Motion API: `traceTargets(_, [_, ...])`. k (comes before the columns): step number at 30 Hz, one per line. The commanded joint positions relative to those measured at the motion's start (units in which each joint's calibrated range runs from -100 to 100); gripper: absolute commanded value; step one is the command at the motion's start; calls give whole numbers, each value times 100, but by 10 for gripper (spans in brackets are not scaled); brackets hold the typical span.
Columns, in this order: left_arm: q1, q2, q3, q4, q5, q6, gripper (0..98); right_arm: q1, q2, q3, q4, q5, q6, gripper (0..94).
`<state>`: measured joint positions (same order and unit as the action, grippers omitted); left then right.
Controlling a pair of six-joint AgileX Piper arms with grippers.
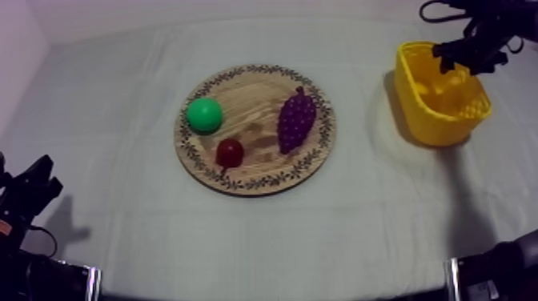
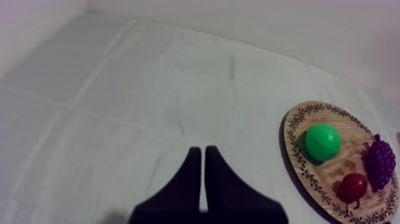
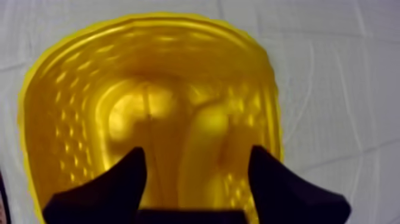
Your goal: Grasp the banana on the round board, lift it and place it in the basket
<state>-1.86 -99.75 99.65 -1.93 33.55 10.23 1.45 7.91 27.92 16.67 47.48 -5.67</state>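
The yellow basket stands at the table's right, far side. My right gripper hangs over its mouth. In the right wrist view that gripper is open, with its black fingers wide apart above the basket's inside. A curved yellow shape, the banana, lies on the basket floor below the fingers, hard to tell from the wall colour. The wooden board sits mid-table. My left gripper rests low at the left, and it is shut on nothing.
On the board lie a round green fruit, a small red fruit and a bunch of purple grapes. In the left wrist view, beyond my fingers, are the board, green fruit, red fruit and grapes.
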Motion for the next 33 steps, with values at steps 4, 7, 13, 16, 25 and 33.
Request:
traceTargets(4, [2,0,1,0,0,0,0,-39,-1354,980,103,-495,-93,197])
traceTargets(7, [2,0,1,0,0,0,0,-72,-2291,1546,43,-688,-32,103])
traceTargets(13, [2,0,1,0,0,1,0,-104,-4296,2496,-343,-882,312,19])
traceTargets(16, [2,0,1,0,0,2,0,-68,-5306,3004,-508,-1078,456,10])
traceTargets(25, [2,0,1,0,0,1,0,128,-7986,4989,-1309,-1605,1269,5])
traceTargets(33, [2,0,1,0,0,3,0,39,-9581,6753,-1178,-1913,1240,5])
